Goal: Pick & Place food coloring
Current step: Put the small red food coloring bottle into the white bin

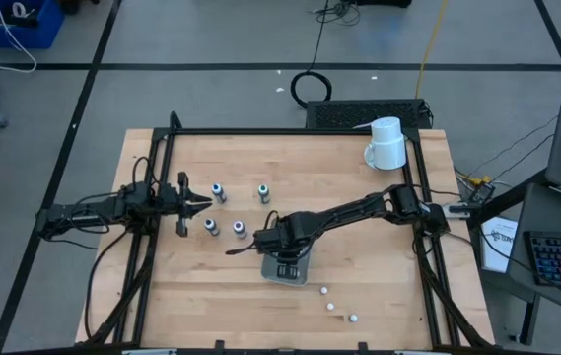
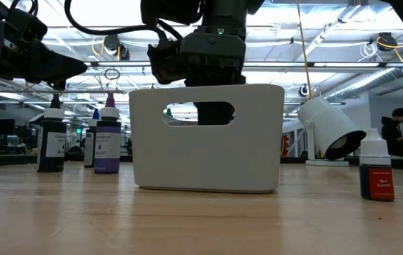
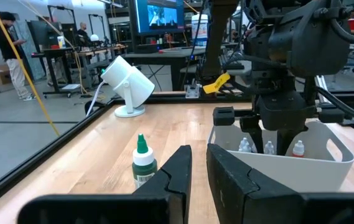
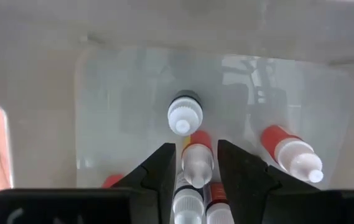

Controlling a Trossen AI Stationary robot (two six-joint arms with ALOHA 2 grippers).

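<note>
A white handled bin (image 1: 290,272) stands mid-table. My right gripper (image 4: 196,155) reaches down into it, part open around a red-labelled, white-capped food coloring bottle (image 4: 196,163). Other white-capped bottles (image 4: 185,116) (image 4: 292,151) stand in the bin around it. Four small bottles with dark caps (image 1: 218,192) (image 1: 263,193) (image 1: 211,227) (image 1: 239,229) stand upright on the wood left of the bin. My left gripper (image 1: 204,204) hovers beside them, open by a narrow gap. A green-capped bottle (image 3: 143,163) is just ahead of it. Three white-capped bottles (image 1: 331,306) stand near the table's near edge. My right gripper has the red-labelled bottle between its two part-open fingers (image 4: 164,168), at the red part just under its white cap (image 4: 199,140). The fingers come from above, pointing down into the bin. The bottle stays upright; whether its base is on the bin floor is hidden.
A white lamp (image 1: 386,145) sits tilted at the table's far right. A black frame rail (image 1: 290,131) runs around the tabletop. Bare wood lies left of the bin toward the near edge. People stand in the room beyond the table.
</note>
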